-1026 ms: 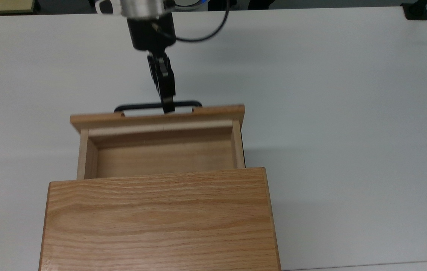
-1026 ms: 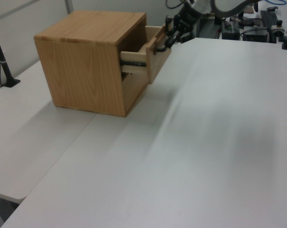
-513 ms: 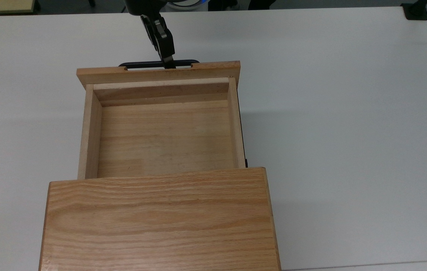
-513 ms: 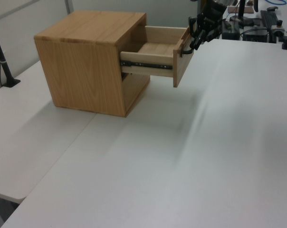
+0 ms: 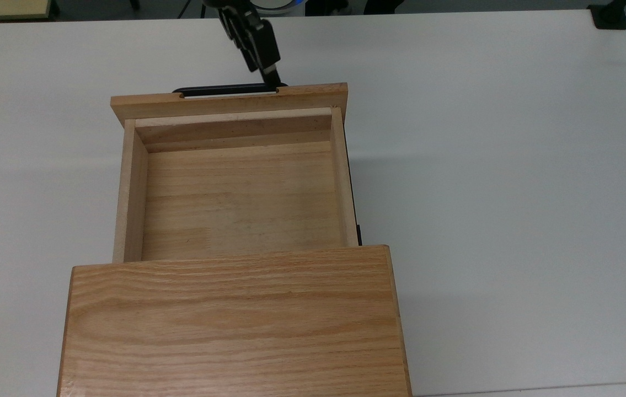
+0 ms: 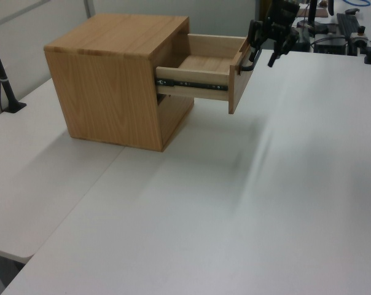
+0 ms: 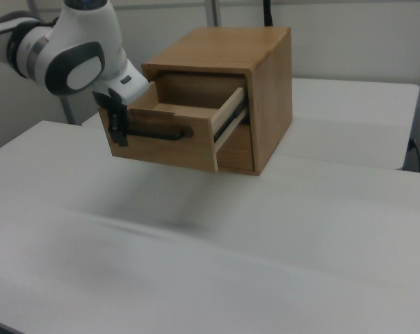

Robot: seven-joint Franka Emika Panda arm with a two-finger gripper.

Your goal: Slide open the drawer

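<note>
1. The drawer (image 5: 238, 187) was pulled far out of the wooden box (image 5: 233, 322), so the sliding looked almost done. It hung over the white table (image 5: 500, 165), and its inside was bare.
2. The gripper (image 5: 273, 77) was at the handle (image 5: 219, 89), near the end on the top view's right. It had let go of the bar.
3. Next, I think the arm only needed to back away from the front.
4. A black stand (image 6: 4, 80) stood well apart. Nothing blocked the way.
</note>
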